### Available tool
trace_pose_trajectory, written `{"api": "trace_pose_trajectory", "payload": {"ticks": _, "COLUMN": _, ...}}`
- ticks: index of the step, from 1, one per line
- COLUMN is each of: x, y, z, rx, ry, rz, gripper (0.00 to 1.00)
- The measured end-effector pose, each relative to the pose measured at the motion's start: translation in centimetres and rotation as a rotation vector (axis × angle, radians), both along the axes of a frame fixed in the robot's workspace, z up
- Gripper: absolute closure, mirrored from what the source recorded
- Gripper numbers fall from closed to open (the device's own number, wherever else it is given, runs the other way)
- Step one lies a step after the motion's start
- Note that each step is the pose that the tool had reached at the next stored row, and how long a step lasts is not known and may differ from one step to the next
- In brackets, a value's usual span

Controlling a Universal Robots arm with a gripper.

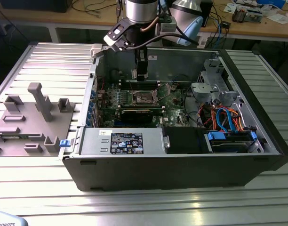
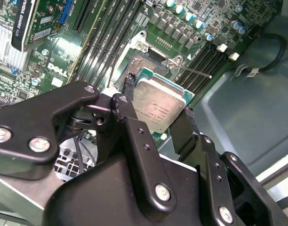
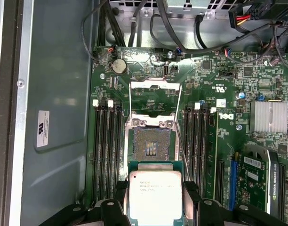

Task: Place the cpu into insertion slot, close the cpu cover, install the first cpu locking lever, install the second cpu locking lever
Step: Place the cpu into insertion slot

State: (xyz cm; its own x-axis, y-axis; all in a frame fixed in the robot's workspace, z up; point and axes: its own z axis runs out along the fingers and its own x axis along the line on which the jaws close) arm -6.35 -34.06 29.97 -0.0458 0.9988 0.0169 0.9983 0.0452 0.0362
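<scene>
Here I am inside the open computer case (image 1: pixel 181 160), my fingers (image 2: pixel 181 131) clamped on opposite edges of the cpu (image 3: pixel 155 195). It's held flat, lid up, so the underside stays untouched. The chip hangs just above the motherboard (image 1: pixel 134 101), near the bare socket (image 3: pixel 151 145) but not yet over it. The cpu cover (image 3: pixel 153 85) is swung back on its hinge and a thin locking lever (image 3: pixel 180 146) stands free beside it, which leaves the socket open from above.

One cpu (image 2: pixel 160 106), one hand (image 3: pixel 156 188), one bare socket (image 3: pixel 150 144), one raised cpu cover (image 3: pixel 153 84), one open computer case (image 1: pixel 172 174).
</scene>
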Motion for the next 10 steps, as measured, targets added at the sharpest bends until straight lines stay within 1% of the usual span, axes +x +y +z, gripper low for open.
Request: {"api": "trace_pose_trajectory", "payload": {"ticks": 10, "x": 0.0, "y": 0.0, "z": -0.27, "rx": 0.0, "ry": 0.0, "rz": 0.0, "gripper": 0.45}}
